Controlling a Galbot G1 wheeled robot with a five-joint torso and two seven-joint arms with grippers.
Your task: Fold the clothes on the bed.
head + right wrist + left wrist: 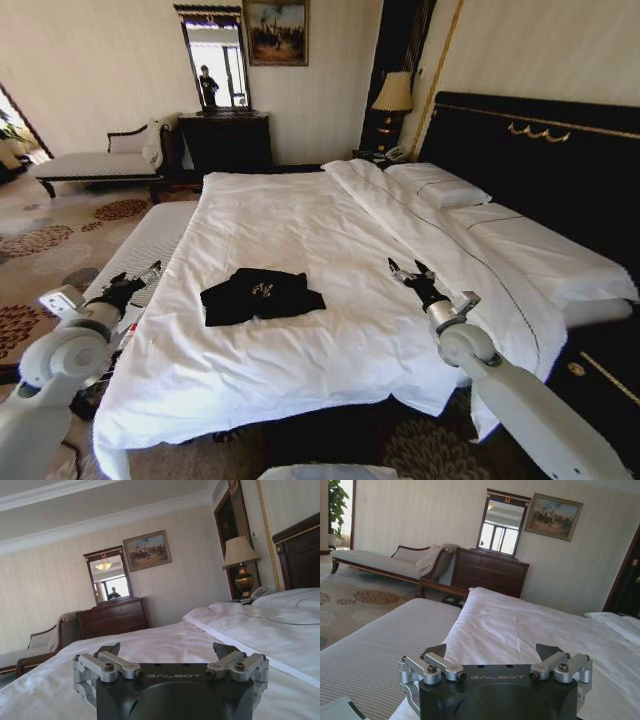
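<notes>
1. Clothes (262, 294): one black T-shirt lies flat on the white duvet of the bed (330, 215), near the foot end, between the two arms.
2. The left gripper (135, 283) hovers off the bed's left edge, jaws spread apart, holding nothing.
3. The right gripper (409, 271) hangs over the duvet to the shirt's right, well apart from it, jaws likewise apart and empty.
4. Judging by this, folding looks yet to start; neither claw touches the cloth.
5. Any fold would call for both grippers to close in on the shirt's edges.
</notes>
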